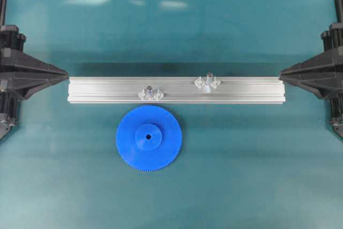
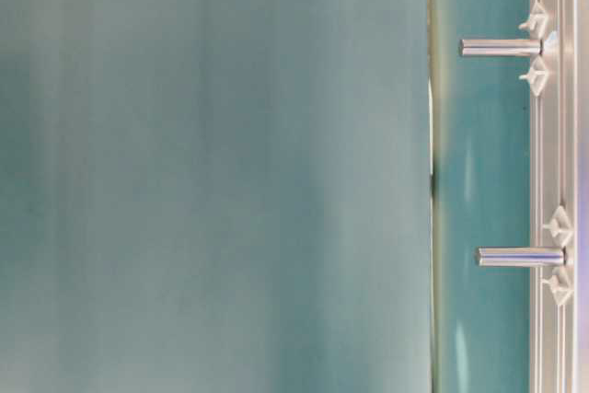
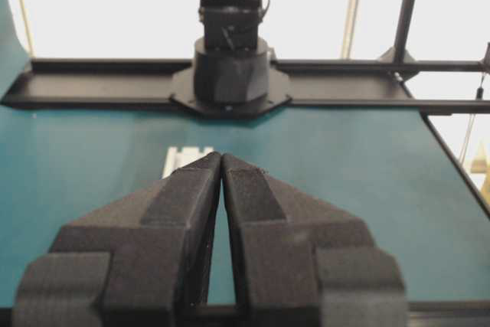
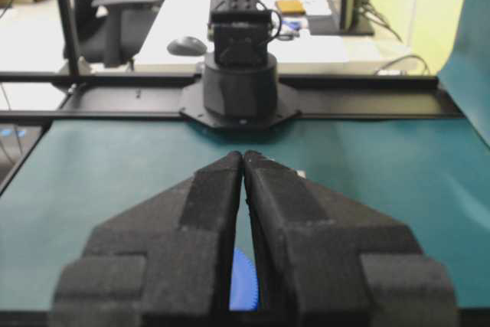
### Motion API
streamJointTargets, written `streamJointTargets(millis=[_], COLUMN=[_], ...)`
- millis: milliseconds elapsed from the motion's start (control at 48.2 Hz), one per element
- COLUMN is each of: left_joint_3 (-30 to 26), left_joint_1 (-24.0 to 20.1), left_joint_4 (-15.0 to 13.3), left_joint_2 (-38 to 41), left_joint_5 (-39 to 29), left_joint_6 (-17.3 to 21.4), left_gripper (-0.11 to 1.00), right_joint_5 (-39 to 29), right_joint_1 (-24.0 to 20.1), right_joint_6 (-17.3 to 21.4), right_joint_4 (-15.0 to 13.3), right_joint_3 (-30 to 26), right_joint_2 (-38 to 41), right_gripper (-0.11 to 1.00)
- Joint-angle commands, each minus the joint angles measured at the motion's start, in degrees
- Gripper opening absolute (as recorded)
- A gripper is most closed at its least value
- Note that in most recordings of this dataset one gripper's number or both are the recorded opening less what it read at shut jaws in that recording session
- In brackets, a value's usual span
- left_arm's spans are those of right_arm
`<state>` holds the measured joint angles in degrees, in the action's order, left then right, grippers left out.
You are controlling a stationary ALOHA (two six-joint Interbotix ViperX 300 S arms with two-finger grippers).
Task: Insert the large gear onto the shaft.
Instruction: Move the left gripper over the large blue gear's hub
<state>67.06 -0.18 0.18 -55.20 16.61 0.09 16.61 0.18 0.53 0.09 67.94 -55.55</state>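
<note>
The large gear (image 1: 148, 138), a flat bright-blue toothed disc with a raised hub and centre hole, lies flat on the teal mat just in front of the rail. The shaft (image 1: 208, 80), a thin upright grey peg between two clear diamond mounts, stands on the rail right of the middle. My left gripper (image 1: 66, 72) points at the rail's left end, shut and empty, its tips (image 3: 221, 157) together. My right gripper (image 1: 281, 73) faces the rail's right end, shut (image 4: 243, 155) on nothing. A sliver of the gear (image 4: 243, 290) shows below its fingers.
A long aluminium rail (image 1: 246, 90) lies across the middle of the mat between both grippers. A second, dark-tipped peg (image 1: 150, 90) with its own clear mounts stands on it directly behind the gear. Each wrist view shows the opposite arm's base (image 3: 230, 67) at the far edge.
</note>
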Motion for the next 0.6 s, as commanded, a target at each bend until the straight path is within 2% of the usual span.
streamJointTargets(millis=[0,41,83,166,270,456,581], left_joint_3=[-1.2,-1.6,-1.9,-2.5,-3.2,-7.5,-11.2], left_joint_1=[0.3,0.4,0.4,1.0,2.1,4.5,5.2], left_joint_4=[0.5,0.5,0.6,0.9,0.9,0.9,0.9], left_joint_2=[1.4,2.2,2.9,4.4,6.7,13.5,18.9], left_joint_5=[0.4,0.4,0.4,0.4,-0.6,-5.7,-10.5], left_joint_6=[-2.7,-4.3,-5.9,-7.8,-7.8,-7.8,-7.7], left_gripper=[0.11,0.13,0.2,0.12,0.03,0.02,0.02], right_joint_5=[0.3,0.2,-0.1,-0.8,-3.1,-14.9,-19.2], right_joint_1=[-0.3,-0.3,-0.3,-0.4,-0.4,-0.3,-0.2], right_joint_6=[-0.2,0.2,0.7,2.1,3.5,3.9,3.9], right_joint_4=[0.2,0.6,1.1,1.2,1.2,1.2,1.2], right_joint_3=[-0.4,0.2,0.7,1.8,2.2,1.1,0.9], right_joint_2=[0.6,0.3,0.0,-0.7,-1.5,-1.8,-1.8], right_gripper=[0.16,0.18,0.23,0.15,0.09,0.08,0.08])
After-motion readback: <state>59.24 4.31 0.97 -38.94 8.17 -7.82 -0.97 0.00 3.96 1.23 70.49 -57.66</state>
